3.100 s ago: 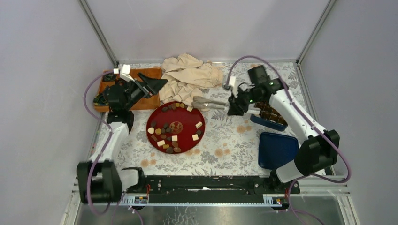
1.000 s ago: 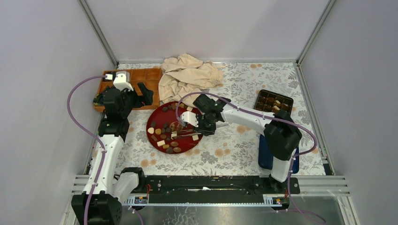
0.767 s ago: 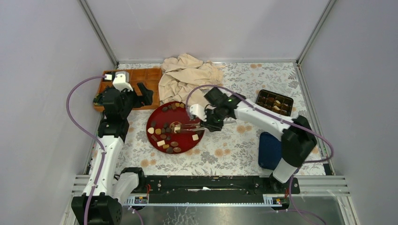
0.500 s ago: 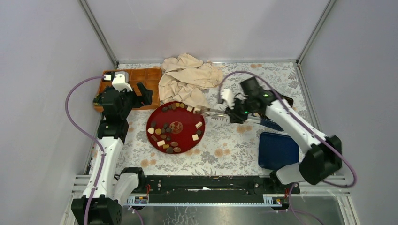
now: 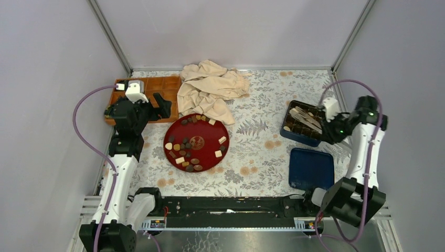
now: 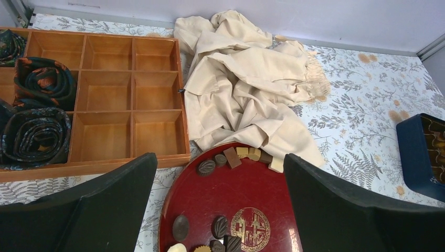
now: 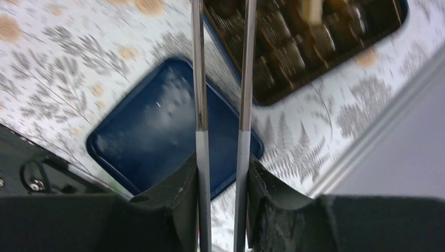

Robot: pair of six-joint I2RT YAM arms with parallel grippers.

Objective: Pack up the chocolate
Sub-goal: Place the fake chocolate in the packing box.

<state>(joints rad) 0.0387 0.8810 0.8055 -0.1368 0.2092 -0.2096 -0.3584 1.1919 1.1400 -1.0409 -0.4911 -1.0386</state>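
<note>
Now right claw (image 5: 328, 124), arm raised, pinches tongs (image 5: 307, 116) over box (image 5: 295, 137); left claw (image 6: 219, 160) agape.

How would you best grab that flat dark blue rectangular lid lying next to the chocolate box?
Probably by its rim: the dark blue lid lies flat, so only its low raised edge offers something to pinch. Come from above at the near side, which faces the arms and stands clear of the chocolate box.
</note>
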